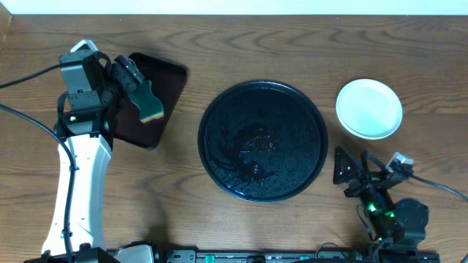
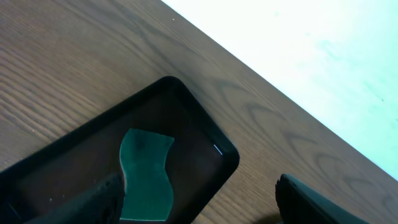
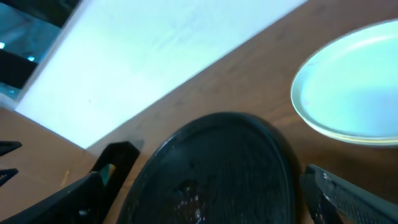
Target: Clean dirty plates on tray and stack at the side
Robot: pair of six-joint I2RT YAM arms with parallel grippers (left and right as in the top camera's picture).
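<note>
The large round black tray (image 1: 219,117) sits mid-table with no plate on it, only wet smears near its middle. It also fills the lower right wrist view (image 3: 249,143). The plates (image 1: 369,108) stand stacked on the wood to the tray's right: a pale mint plate on top, with a pale yellow rim showing under it in the right wrist view (image 3: 354,99). My right gripper (image 1: 351,175) is open and empty below the stack, facing the tray (image 3: 205,186). My left gripper (image 1: 135,80) is open over the rectangular tray (image 2: 199,193).
A small dark rectangular tray (image 1: 164,77) at the left holds a green sponge (image 1: 150,102), which lies flat beside my left finger in the left wrist view (image 2: 146,174). Cables trail at the far left and lower right. The table's far edge meets a white wall.
</note>
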